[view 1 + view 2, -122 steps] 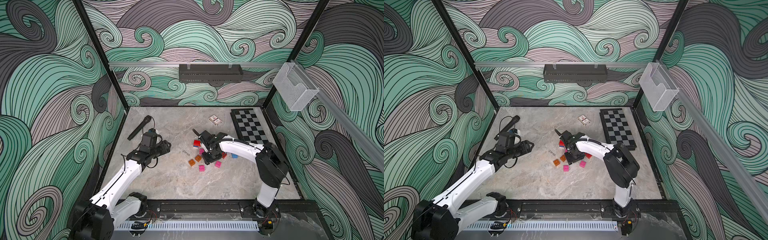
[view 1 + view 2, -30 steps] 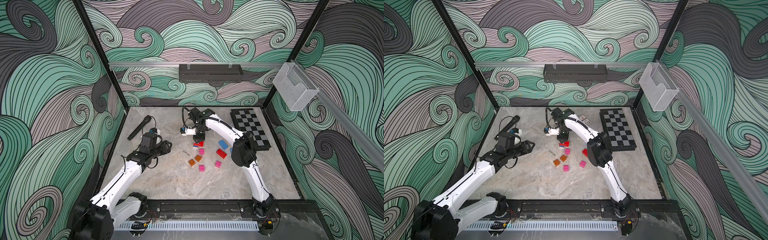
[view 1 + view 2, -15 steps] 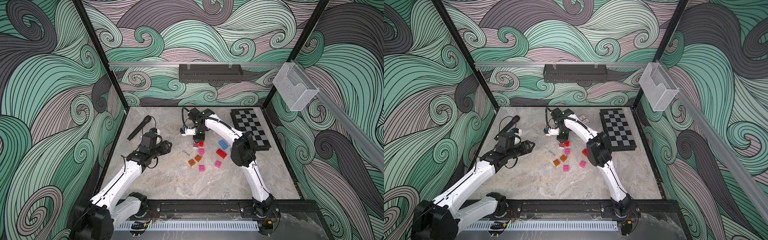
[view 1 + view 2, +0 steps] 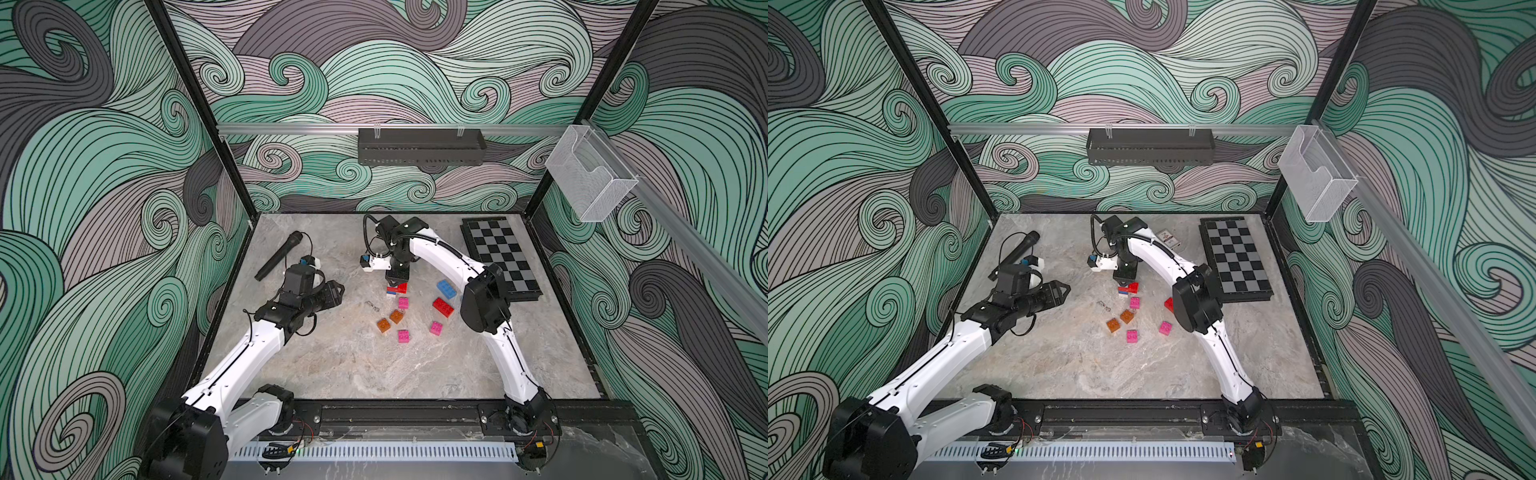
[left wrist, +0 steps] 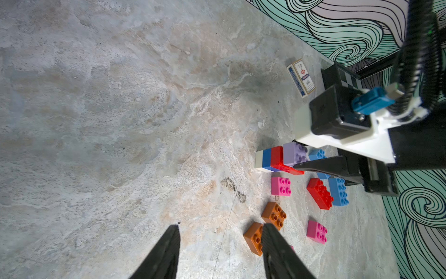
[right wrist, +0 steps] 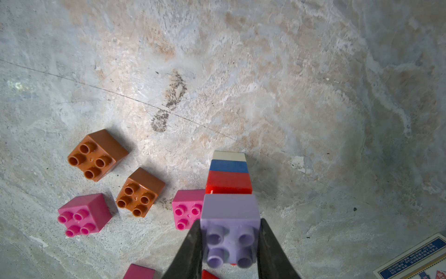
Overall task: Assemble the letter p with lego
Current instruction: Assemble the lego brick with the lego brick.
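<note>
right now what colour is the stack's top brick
Lilac top brick, clearest in the right wrist view.

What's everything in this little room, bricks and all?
brick stack: one, white-blue-red-lilac, mid-table
pink bricks: three, near the stack
orange bricks: two, beside the pinks
red brick: one, oblong, by right arm
blue bricks: two, beside the red
card box: one, blue-white, far side
chessboard: one, black-grey, far right
microphone: one, black, far left
wall tray: one, black, back wall
clear holder: one, right rail
left gripper: one, black, open, empty
right gripper: one, black, shut on brick stack
</note>
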Tool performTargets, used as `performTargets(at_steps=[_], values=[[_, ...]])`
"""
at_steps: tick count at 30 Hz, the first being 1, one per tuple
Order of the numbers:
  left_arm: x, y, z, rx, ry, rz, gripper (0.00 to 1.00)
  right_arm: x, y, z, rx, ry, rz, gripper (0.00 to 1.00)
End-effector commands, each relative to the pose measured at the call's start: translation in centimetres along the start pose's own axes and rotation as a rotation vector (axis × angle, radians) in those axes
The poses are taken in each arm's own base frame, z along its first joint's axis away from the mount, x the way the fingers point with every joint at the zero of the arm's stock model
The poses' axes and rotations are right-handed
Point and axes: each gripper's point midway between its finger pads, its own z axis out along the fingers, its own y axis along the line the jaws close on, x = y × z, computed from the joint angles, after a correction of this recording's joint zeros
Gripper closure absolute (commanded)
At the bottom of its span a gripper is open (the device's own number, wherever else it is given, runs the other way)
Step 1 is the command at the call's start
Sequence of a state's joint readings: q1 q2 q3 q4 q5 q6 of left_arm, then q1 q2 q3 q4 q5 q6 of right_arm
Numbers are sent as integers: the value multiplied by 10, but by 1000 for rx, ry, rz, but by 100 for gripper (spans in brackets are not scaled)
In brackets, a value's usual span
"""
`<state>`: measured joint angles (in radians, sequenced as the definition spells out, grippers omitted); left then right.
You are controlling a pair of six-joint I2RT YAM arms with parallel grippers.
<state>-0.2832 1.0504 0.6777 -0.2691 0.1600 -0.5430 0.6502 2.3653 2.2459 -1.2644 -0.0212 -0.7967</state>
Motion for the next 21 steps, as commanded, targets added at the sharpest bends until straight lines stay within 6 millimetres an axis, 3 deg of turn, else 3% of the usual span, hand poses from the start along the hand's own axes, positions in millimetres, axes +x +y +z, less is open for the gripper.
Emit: performTargets(at_steps=[1, 21], values=[[-3, 2, -1, -9, -15, 8, 44, 4, 3, 3, -27, 6, 10, 77], [-4, 2, -2, -6, -21, 8, 44, -1, 1, -15, -2, -25, 35, 78]])
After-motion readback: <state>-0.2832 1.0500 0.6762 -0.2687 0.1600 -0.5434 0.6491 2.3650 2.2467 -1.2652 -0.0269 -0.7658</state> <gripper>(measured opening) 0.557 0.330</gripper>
